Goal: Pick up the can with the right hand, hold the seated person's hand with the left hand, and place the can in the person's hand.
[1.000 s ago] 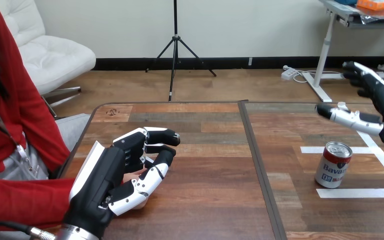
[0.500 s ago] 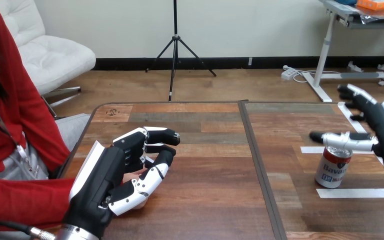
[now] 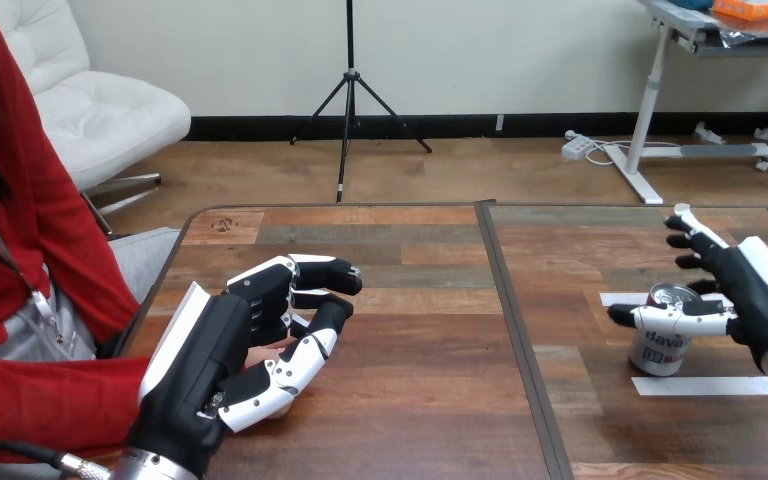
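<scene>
can (image 3: 657, 352) upright at table's (image 3: 410, 300) right side. right hand (image 3: 750, 300) wide open round it, thumb across front, fingers behind, not clamped yet. left hand (image 3: 215, 350) half-curled, empty, in front of person's hand (image 3: 265, 352). can's probably light, thin-walled, slick. grab mid-body, gentle squeeze.

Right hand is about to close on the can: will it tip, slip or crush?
The can stands upright, taller than wide, so a sideways nudge from the right hand could tip it and let it roll. Its smooth metal wall looks slippery and thin; a hard squeeze may dent it. Full or empty, I cannot tell.
</scene>
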Controlling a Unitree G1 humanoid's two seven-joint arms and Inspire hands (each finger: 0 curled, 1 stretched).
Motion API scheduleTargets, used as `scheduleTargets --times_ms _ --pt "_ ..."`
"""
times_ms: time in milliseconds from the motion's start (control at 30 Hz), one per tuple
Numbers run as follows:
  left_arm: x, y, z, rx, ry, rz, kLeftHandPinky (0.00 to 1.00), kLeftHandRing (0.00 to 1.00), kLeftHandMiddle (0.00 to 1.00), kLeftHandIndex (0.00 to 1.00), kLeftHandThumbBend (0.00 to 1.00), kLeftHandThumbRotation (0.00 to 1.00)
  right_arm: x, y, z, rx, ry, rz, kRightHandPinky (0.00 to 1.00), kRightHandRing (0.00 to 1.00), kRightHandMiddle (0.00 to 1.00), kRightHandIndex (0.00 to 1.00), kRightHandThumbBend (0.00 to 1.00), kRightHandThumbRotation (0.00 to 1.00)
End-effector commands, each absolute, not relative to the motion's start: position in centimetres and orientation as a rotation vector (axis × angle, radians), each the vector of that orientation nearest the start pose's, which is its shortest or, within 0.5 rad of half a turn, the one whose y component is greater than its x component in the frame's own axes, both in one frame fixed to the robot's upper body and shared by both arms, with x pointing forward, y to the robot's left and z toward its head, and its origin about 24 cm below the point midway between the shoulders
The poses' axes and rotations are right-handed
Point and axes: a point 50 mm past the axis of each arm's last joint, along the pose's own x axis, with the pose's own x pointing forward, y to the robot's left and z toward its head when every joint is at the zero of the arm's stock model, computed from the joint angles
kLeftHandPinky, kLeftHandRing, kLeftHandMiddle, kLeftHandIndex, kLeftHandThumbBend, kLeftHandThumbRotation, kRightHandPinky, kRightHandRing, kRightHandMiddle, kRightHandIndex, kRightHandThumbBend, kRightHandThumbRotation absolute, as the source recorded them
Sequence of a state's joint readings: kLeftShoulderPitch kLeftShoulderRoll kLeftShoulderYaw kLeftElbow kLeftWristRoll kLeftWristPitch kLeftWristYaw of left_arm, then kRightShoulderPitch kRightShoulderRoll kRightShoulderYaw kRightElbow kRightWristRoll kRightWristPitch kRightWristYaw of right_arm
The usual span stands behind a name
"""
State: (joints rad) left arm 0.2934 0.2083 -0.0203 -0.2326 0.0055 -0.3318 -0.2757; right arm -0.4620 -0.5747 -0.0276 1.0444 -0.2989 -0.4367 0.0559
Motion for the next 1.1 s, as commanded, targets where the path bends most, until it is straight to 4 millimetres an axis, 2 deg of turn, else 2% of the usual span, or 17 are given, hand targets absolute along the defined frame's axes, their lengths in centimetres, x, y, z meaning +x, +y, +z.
scheduleTargets --times_ms 0,100,600,1067 --pt "19.7 16.9 8.4 0.262 -0.334 -0.312 0.44 0.65 0.7 0.65 0.23 0.29 32.1 -30.5 4.7 -0.815 0.183 -0.007 0.79 0.87 0.91 0.94 1.0 0.32" --pt "19.8 17.0 8.5 0.265 -0.336 -0.313 0.44 0.65 0.7 0.65 0.24 0.29 32.1 -30.4 4.4 -0.816 0.203 -0.004 0.79 0.87 0.91 0.93 1.0 0.34" --pt "19.9 17.1 8.7 0.272 -0.348 -0.327 0.43 0.65 0.69 0.61 0.25 0.26 32.1 -30.2 3.4 -0.831 0.272 0.019 0.79 0.87 0.89 0.89 1.0 0.29" --pt "20.1 17.1 8.8 0.262 -0.351 -0.344 0.41 0.64 0.69 0.57 0.33 0.16 32.0 -30.1 2.9 -0.848 0.304 0.02 0.77 0.84 0.85 0.85 1.0 0.26"
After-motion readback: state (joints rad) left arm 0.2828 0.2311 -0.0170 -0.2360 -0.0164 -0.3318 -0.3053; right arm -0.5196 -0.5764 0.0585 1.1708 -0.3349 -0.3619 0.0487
